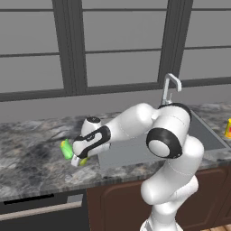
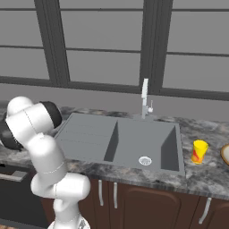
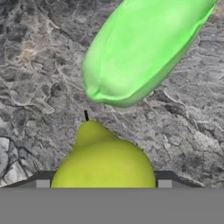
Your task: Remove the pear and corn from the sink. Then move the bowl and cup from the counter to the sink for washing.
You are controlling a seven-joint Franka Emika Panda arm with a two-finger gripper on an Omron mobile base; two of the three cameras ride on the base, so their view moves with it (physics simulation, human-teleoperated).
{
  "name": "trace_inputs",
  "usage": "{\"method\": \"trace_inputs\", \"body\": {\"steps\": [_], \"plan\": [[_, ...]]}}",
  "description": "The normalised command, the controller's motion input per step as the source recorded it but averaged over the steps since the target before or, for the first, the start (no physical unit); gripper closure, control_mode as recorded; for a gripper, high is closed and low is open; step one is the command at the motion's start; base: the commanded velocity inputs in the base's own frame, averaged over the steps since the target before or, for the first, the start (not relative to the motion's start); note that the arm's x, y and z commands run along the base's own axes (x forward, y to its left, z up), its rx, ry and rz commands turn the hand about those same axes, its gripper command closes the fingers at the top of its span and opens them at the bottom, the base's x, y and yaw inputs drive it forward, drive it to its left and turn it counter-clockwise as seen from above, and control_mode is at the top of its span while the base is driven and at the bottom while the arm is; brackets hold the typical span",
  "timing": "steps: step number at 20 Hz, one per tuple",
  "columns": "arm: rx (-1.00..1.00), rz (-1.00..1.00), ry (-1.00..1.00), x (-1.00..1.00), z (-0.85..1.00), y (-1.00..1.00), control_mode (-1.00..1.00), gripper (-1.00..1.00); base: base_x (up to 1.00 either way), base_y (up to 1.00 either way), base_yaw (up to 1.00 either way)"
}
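My arm reaches low toward the left of the left base view, the gripper [image 1: 79,159] down at the marble counter [image 1: 31,158] left of the sink [image 2: 134,141]. In the hand view the pear [image 3: 104,164] sits between my spread jaws at bottom centre, whether gripped I cannot tell; the corn [image 3: 142,46] lies just beyond it, upper right. The sink basin holds nothing; the cup [image 2: 199,151] stands on the counter at its right.

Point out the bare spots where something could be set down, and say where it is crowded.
Free: the sink drainboard and its basin around the drain; also the counter left of the corn. Crowded: beneath the pincer, where pear and corn lie close; and right of the sink, by the cup.
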Motion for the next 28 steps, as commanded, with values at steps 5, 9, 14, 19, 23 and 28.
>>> {"method": "trace_inputs", "body": {"steps": [5,9,14,19,23,28], "plan": [[0.0,0.0,0.01,0.29,-0.13,0.23,-1.0,1.0,0.0,0.0,0.0],[0.0,0.0,0.0,0.21,-0.12,0.22,-1.0,1.0,0.0,0.0,0.0],[0.0,0.0,0.0,0.04,-0.17,0.12,-1.0,1.0,0.0,0.0,0.0],[-0.02,-0.04,0.02,0.01,-0.17,0.02,-1.0,-1.0,0.0,0.0,0.0],[0.0,-0.1,0.0,0.0,-0.02,-0.01,-1.0,-1.0,0.0,0.0,0.0],[0.0,-0.09,0.0,-0.01,0.0,-0.08,-1.0,-1.0,0.0,0.0,0.0]]}}
